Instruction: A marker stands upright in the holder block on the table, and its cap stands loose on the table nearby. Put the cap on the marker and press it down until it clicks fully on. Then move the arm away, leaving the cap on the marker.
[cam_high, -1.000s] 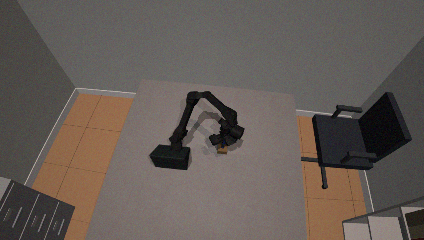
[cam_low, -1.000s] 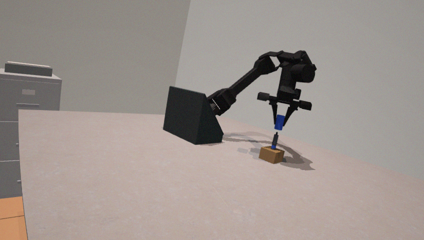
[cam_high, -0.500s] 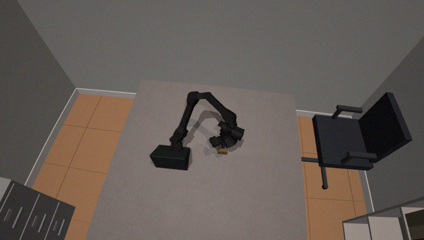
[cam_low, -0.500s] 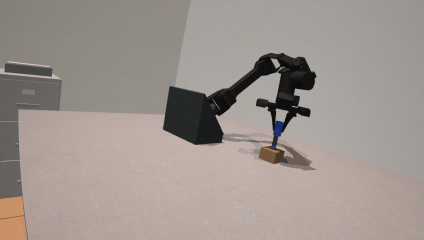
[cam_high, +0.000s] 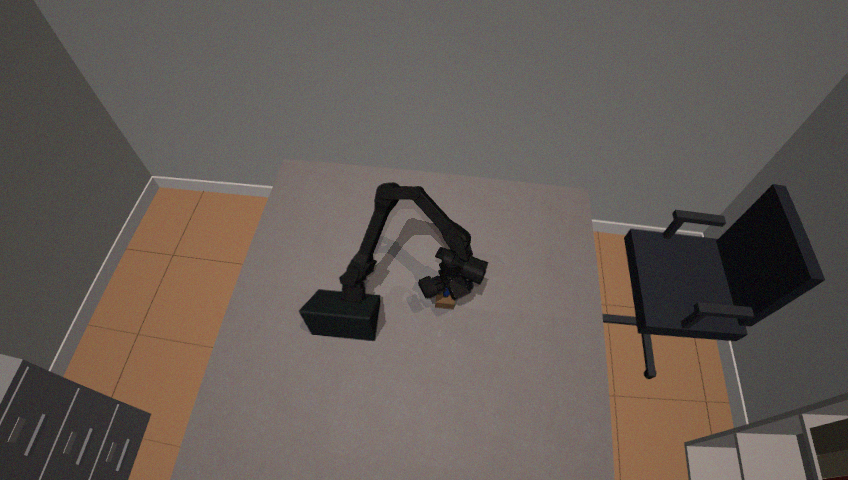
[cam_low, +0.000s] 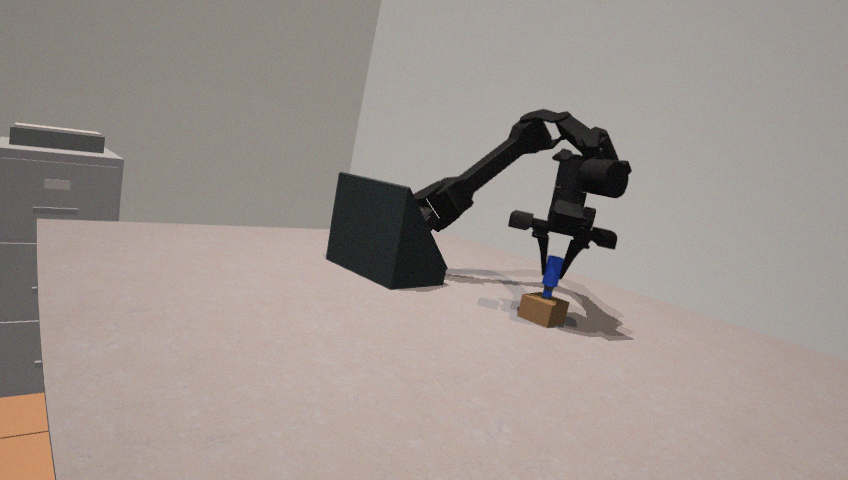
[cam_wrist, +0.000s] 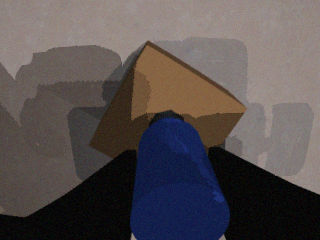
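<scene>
While the arm reaches out from its dark base (cam_low: 380, 231), the gripper (cam_low: 554, 267) points straight down with its fingers clamped on the blue cap (cam_low: 553, 271). That cap sits directly over the marker (cam_low: 546, 292), whose short blue stub shows between the cap's lower edge and the tan holder block (cam_low: 541, 309). From the wrist view, the cap (cam_wrist: 176, 190) hides most of the marker, and the block rests on the table (cam_low: 238, 356).
</scene>
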